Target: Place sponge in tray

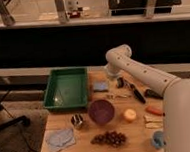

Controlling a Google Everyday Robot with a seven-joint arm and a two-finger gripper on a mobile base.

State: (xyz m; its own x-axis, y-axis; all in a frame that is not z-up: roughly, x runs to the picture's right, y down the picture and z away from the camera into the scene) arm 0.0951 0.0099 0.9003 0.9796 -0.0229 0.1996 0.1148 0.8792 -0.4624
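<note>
The blue sponge lies on the wooden table just right of the green tray. The tray stands at the table's back left and holds nothing I can see. My white arm reaches in from the right, bends at its elbow above the table's back edge, and hangs down. My gripper is low over the table, a little to the right of the sponge and apart from it. It holds nothing that I can see.
A purple bowl, a metal cup, grapes and a blue cloth lie in front. A black-handled utensil, a yellow fruit, an orange item and a blue cup are at the right.
</note>
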